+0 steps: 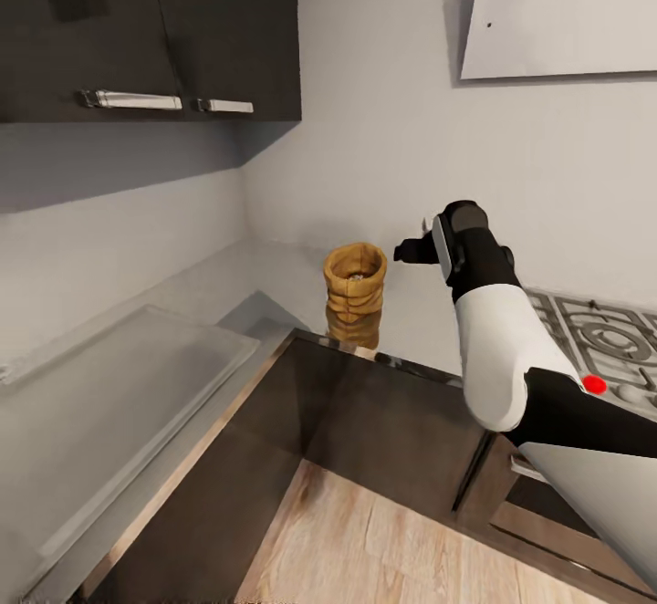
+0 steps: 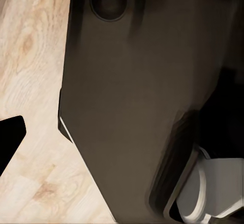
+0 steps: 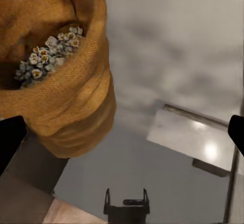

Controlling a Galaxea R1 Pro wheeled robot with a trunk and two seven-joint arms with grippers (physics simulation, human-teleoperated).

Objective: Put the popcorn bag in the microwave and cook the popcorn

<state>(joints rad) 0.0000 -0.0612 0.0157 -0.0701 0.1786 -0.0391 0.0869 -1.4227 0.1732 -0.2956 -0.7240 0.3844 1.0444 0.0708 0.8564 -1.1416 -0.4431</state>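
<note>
Right gripper [image 3: 122, 132] spread wide and holding nothing, hovering just beside the single popcorn bag [image 1: 355, 281] upright on the grey countertop [image 1: 274, 266], one heap of popcorn [image 3: 48, 56] inside; left gripper's opening impossible to judge.

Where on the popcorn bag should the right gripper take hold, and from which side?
Probably the rolled-down rim of the popcorn bag, approached from the hob side, where the right gripper hovers beside it, apart. The bag stands upright near the countertop edge, mouth open with popcorn inside, so a level sideways pinch across the thick rim should keep it from spilling.
</note>
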